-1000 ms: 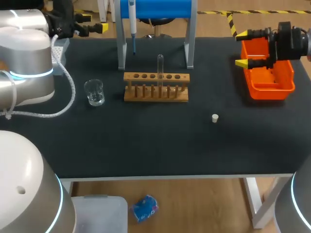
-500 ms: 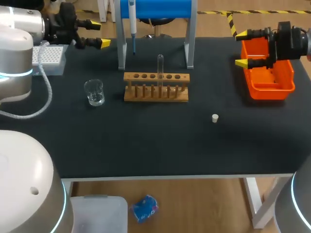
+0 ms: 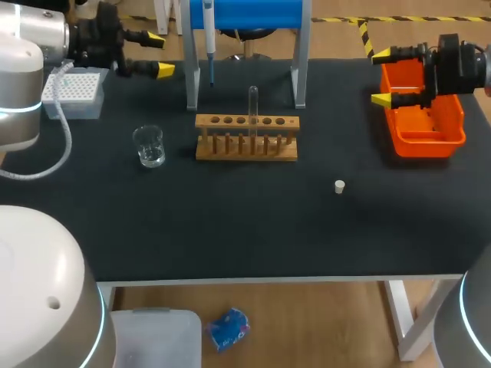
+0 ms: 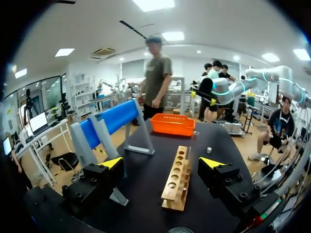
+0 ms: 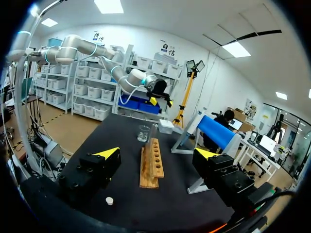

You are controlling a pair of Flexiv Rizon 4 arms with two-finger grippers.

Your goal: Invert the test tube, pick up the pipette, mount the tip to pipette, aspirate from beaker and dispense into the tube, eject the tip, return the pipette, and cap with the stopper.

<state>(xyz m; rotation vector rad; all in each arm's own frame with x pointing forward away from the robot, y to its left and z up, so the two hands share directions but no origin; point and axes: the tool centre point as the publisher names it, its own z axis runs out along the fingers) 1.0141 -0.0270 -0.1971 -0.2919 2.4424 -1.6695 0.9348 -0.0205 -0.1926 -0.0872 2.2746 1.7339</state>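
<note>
A clear test tube [image 3: 252,103] stands upright in the wooden rack [image 3: 245,139] at the table's middle back. The pipette [image 3: 209,37] hangs on the blue stand [image 3: 245,14] behind the rack. A glass beaker [image 3: 148,146] sits left of the rack, and the white tip box [image 3: 74,92] is at the far left. The small white stopper [image 3: 339,185] lies right of the middle. My left gripper [image 3: 159,53] hovers open at the back left, empty, facing the rack [image 4: 176,177]. My right gripper [image 3: 381,77] hangs open and empty by the orange bin, with the rack [image 5: 150,165] ahead of it.
An orange bin [image 3: 426,115] stands at the back right under my right arm. The blue stand's grey legs [image 3: 299,77] flank the space behind the rack. The table's front half is bare black mat [image 3: 245,230].
My left arm has swung back off the tip box, which now shows fully, and its gripper has turned and shifted slightly right. The right arm has stayed still.
</note>
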